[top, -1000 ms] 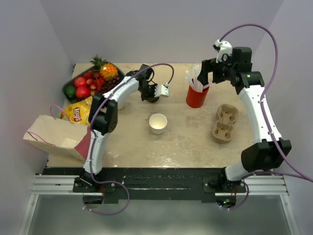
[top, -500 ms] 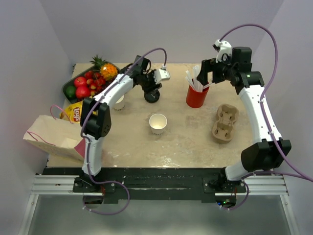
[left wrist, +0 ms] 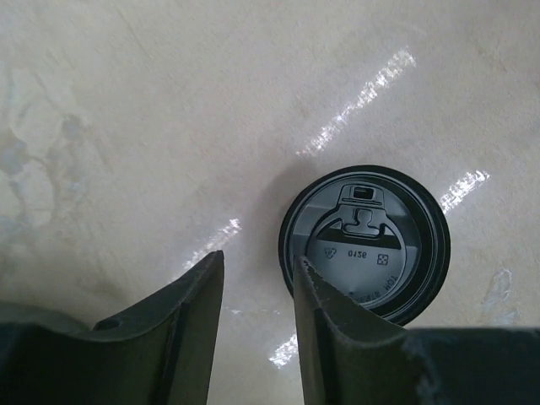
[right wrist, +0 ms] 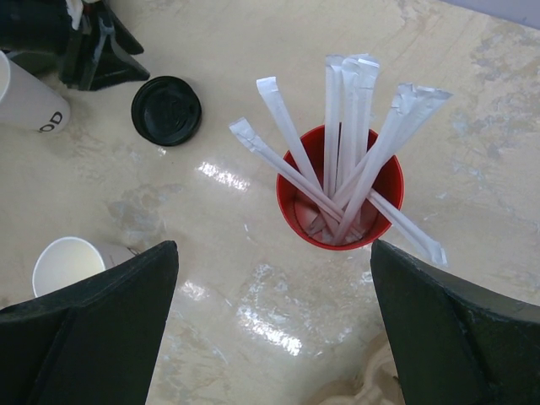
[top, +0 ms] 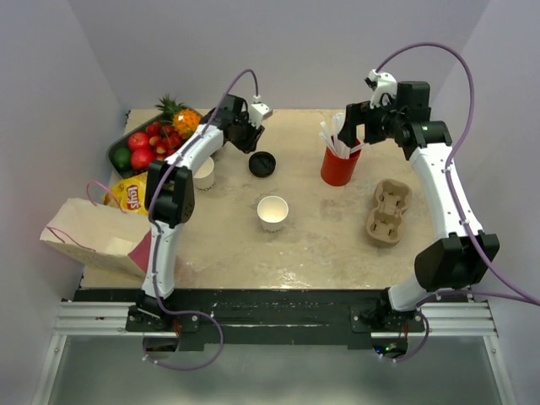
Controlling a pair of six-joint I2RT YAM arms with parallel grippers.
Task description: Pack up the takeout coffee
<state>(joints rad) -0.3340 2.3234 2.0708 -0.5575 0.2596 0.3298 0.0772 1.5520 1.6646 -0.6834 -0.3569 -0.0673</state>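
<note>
Walled on three sides, the beige mottled tabletop (top: 321,245) carries everything. Flat on it, upper ctr of the top view, lies a round black plastic lid (top: 262,163). Just below, at frame ctr, a small tapered white paper cup (top: 272,213) stands upright & uncovered, the two apart.

Just up-left of the lid in that view sits the left gripper (left wrist: 257,263), fingers apart w/ only bare table btwn them, holding nothing. In the left wrist view the lid is right of the gap, its lower edge partly hidden behind the right-hand finger, so it is beside the jaws, not btwn them. Lid is round, so no long axis to line up on; the sideways offset is what counts.

Over the red plastic cup of wrapped white straws (right wrist: 340,190) hangs the right gripper (right wrist: 272,249), spread wide & empty, lid well off at upper left of its view. Left arm is clearly nearer.

Best guess: the left gripper needs shifting down-right in the top view to straddle the rim, then the lid goes down-frame to the cup.
</note>
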